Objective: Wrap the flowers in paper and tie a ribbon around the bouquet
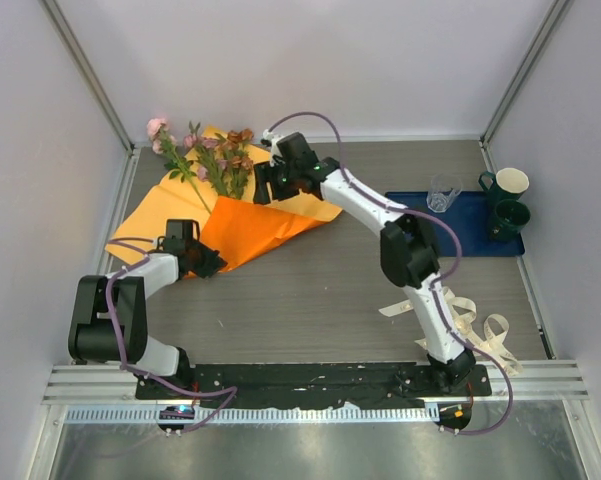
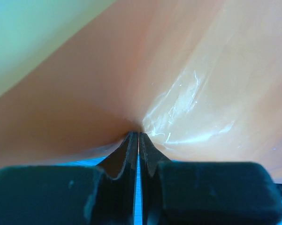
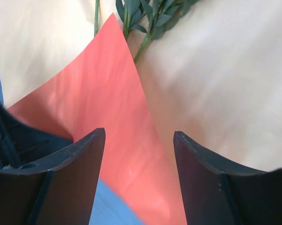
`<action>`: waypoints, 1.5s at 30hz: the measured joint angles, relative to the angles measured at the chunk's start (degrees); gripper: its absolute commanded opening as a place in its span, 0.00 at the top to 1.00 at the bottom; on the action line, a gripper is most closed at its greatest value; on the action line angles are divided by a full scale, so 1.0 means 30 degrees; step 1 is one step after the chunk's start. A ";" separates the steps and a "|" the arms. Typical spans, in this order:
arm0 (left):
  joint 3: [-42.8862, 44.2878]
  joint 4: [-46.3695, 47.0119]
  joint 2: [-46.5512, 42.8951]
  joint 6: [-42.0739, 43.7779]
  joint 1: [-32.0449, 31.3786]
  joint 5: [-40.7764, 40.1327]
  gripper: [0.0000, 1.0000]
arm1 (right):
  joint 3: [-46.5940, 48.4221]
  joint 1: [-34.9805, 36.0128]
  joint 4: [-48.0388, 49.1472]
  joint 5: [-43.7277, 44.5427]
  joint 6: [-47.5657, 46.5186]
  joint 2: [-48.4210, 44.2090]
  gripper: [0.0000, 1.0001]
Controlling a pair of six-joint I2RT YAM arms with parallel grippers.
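Note:
The orange paper (image 1: pixel 250 230) lies at the back left of the table, with a bright flap folded over its paler side. The flowers (image 1: pixel 215 160) rest on it, blooms toward the back wall. My left gripper (image 1: pixel 208 263) is at the paper's near left edge, shut on the paper (image 2: pixel 145 93), which bunches at the fingertips. My right gripper (image 1: pixel 263 185) hovers open over the flap's tip, nothing between its fingers (image 3: pixel 96 140). Below it I see the bright flap (image 3: pixel 108 93) and green stems (image 3: pixel 145 28). The ribbon (image 1: pixel 480 325) lies loose beside the right arm's base.
A blue tray (image 1: pixel 470 235) at the right holds a clear glass (image 1: pixel 443 192) and two dark green mugs (image 1: pixel 508 183). White walls enclose the table on three sides.

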 measured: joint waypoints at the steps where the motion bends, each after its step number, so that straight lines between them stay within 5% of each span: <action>1: -0.0022 0.0007 -0.0029 -0.0007 0.0007 0.0000 0.91 | -0.1020 0.0000 -0.0087 0.0568 -0.0131 -0.1253 0.33; 3: -0.0182 0.0146 -0.0124 -0.0044 0.0007 -0.0022 0.91 | -0.2667 0.0087 -0.0379 0.1319 -0.0321 -0.3468 0.36; 7: -0.0415 0.0466 -0.0226 -0.0138 0.0007 -0.0066 0.91 | -0.6754 0.1042 0.1792 0.0561 -0.0015 -0.6739 0.84; 10: -0.0459 0.0525 -0.0240 -0.0313 0.0007 -0.0058 0.91 | -0.9522 0.2120 0.4619 -0.1326 0.1115 -0.7191 1.00; 21: -0.0466 0.0474 -0.0240 -0.0605 0.0080 -0.0058 0.96 | -1.0950 0.2375 0.8918 -0.4022 0.3315 -0.2390 1.00; 42: -0.0510 0.0401 -0.0240 -0.1027 0.0350 0.0240 1.00 | -1.5016 -0.1341 1.0732 -0.3570 0.2157 -0.4269 0.99; 45: -0.0539 0.0408 -0.0240 -0.1027 0.0379 0.0277 1.00 | -1.5256 -0.1836 1.0244 -0.3264 0.1559 -0.4677 0.89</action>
